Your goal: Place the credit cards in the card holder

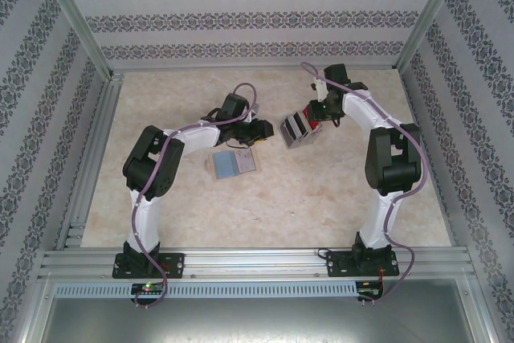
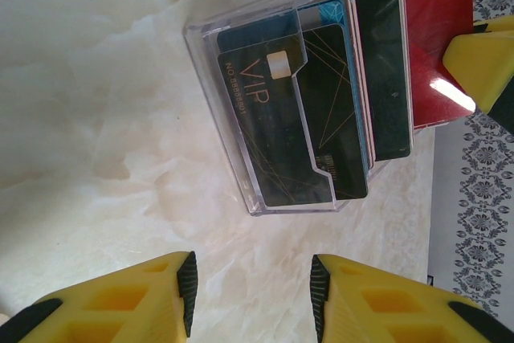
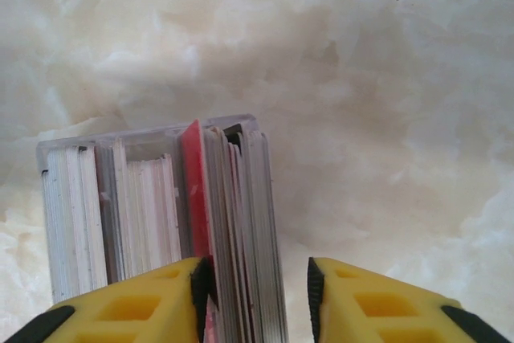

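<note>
Red card point(image 3: 193, 182) shows edge-on by the parted right gripper point(image 3: 255, 295); the left gripper point(image 2: 254, 291), also parted, faces the VIP card point(image 2: 261, 142).

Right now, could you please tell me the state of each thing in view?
Card holder: partly filled, cards on edge.
Red card: sticking out past the others.
Loose cards: flat on the table.
Left gripper: jaws open, empty.
Right gripper: jaws open around the red card.

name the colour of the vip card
The VIP card is black with gold lettering and lines; clearest in left wrist view.
</note>
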